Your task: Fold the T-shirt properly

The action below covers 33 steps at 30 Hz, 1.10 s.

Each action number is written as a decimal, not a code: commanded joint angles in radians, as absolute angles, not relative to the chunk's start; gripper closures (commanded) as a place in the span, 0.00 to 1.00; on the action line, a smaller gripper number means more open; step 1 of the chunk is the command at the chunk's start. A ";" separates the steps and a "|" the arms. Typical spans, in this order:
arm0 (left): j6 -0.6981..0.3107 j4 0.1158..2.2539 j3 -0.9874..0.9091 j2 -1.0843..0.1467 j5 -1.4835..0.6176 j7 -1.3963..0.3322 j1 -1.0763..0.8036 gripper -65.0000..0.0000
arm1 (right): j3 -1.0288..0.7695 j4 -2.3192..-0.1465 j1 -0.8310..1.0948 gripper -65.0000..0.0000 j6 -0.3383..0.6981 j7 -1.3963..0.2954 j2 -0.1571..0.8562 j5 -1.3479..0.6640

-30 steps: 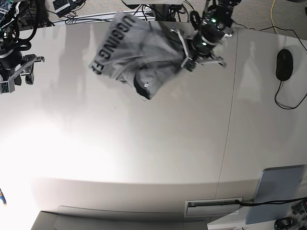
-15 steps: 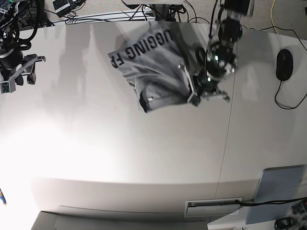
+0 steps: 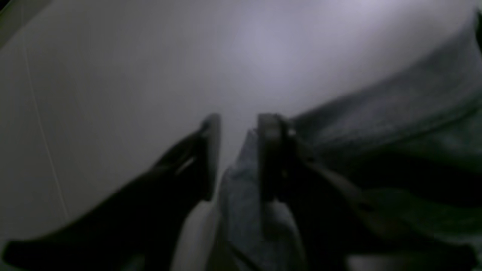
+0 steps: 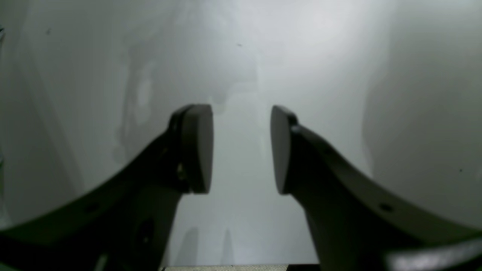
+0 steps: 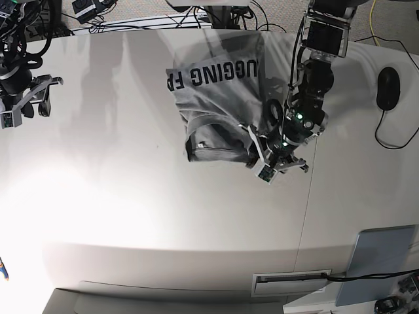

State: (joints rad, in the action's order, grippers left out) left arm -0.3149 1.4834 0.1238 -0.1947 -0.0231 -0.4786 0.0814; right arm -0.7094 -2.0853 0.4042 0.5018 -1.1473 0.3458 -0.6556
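Upper centre of the base view is where you will find the T-shirt [image 5: 219,104], a crumpled grey heap on the white table [image 5: 163,209] with its black lettering facing up along the top edge. Your left gripper [image 5: 265,160] sits at the heap's lower right corner, near the middle of the frame. Look at the left wrist view and you see its jaws a little apart, with a fold of grey cloth [image 3: 244,199] lying between them against the right-hand finger [image 3: 269,150]; whether the cloth is pinched or merely resting there, you cannot tell. Your right gripper [image 5: 26,98] hangs at the far left edge, well apart from the shirt, its jaws parted with only bare table between them [image 4: 241,150].
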 commanded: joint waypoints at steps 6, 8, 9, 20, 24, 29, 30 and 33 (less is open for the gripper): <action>-0.311 1.514 0.121 -0.198 -0.068 -0.510 0.118 0.62 | -0.714 -2.099 0.402 0.61 0.506 -1.114 0.363 -0.667; -0.311 1.532 0.121 -0.200 -0.070 -0.522 0.113 0.62 | -0.710 -2.099 0.401 0.61 0.523 -1.106 0.363 -0.702; -0.312 1.542 0.121 -0.200 -0.078 -0.532 0.110 0.62 | -0.702 -2.099 0.401 0.61 0.543 -1.105 0.363 -0.720; -0.316 1.672 -0.027 -0.200 -0.184 -0.591 -0.002 0.62 | -0.356 -2.099 0.282 0.61 0.564 -1.045 0.363 -0.572; -0.316 1.690 -0.115 -0.200 -0.189 -0.595 -0.069 0.62 | -0.239 -2.099 0.215 0.61 0.554 -1.027 0.363 -0.518; -0.361 1.691 -0.205 -0.200 -0.205 -0.595 -0.155 0.62 | -0.134 -2.062 0.132 0.61 0.542 -1.010 0.363 -0.485; -0.368 1.691 -0.220 -0.200 -0.216 -0.595 -0.171 0.62 | -0.119 -2.040 0.112 0.61 0.542 -1.010 0.363 -0.485; -0.368 1.691 -0.263 -0.200 -0.259 -0.593 -0.217 0.62 | -0.080 -1.964 0.046 0.61 0.542 -1.011 0.363 -0.485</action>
